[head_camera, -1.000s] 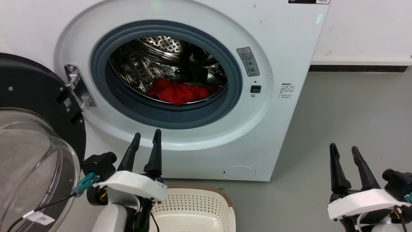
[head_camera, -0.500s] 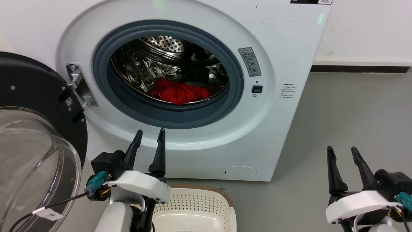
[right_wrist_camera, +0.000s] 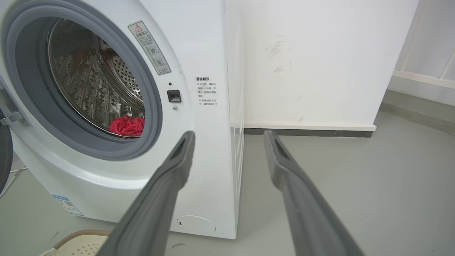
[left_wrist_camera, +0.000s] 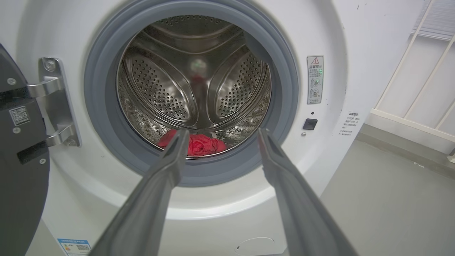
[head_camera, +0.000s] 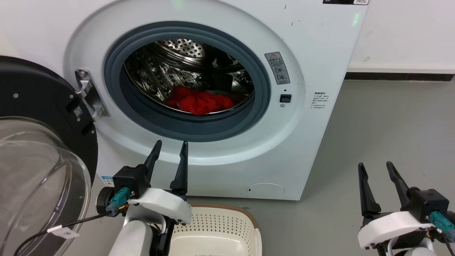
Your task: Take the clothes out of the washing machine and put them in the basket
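The white washing machine [head_camera: 320, 53] stands with its porthole open. Red clothes [head_camera: 199, 101] lie bunched on the floor of the steel drum, also seen as clothes [left_wrist_camera: 201, 145] and clothes [right_wrist_camera: 127, 125]. My left gripper [head_camera: 170, 146] is open, below the porthole's grey ring and outside it; in the left wrist view the left gripper [left_wrist_camera: 220, 133] points at the drum with nothing between its fingers. My right gripper [head_camera: 375, 166] is open and empty over the floor right of the machine. The cream basket [head_camera: 227, 222] sits on the floor before the machine, just behind my left wrist.
The black-rimmed glass door [head_camera: 39, 160] is swung open at the left, close to my left arm. Grey floor [head_camera: 384, 124] stretches right of the machine up to a white wall [head_camera: 405, 32] with a dark baseboard.
My left gripper has risen and shifted a little right toward the porthole. The right gripper has sunk slightly. The clothes lie as before.
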Controlling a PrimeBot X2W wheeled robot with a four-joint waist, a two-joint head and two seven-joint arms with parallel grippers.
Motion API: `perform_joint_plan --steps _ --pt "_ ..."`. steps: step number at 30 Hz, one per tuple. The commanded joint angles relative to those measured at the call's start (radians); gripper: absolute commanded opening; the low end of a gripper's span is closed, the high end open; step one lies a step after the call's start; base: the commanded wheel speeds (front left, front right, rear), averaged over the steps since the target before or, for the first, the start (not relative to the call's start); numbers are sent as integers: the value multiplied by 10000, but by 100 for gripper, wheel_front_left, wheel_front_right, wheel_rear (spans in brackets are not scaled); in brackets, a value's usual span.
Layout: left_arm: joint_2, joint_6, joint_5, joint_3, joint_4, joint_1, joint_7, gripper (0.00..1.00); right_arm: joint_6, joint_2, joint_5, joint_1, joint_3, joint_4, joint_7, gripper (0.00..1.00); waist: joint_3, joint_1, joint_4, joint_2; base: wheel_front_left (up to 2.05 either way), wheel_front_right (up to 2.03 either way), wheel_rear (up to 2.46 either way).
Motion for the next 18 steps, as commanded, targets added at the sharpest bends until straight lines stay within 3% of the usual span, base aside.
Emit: perform_joint_plan --steps 1,18 --pt "19 52 277 -55 19 -179 -107 100 -3 -13 -283 73 -7 -25 -70 100 0 0 11 0 0 0 0" --pt "20 211 1316 -257 250 -201 -430 100 -3 -10 -1283 104 -44 73 -251 100 -17 0 97 0 0 0 0"
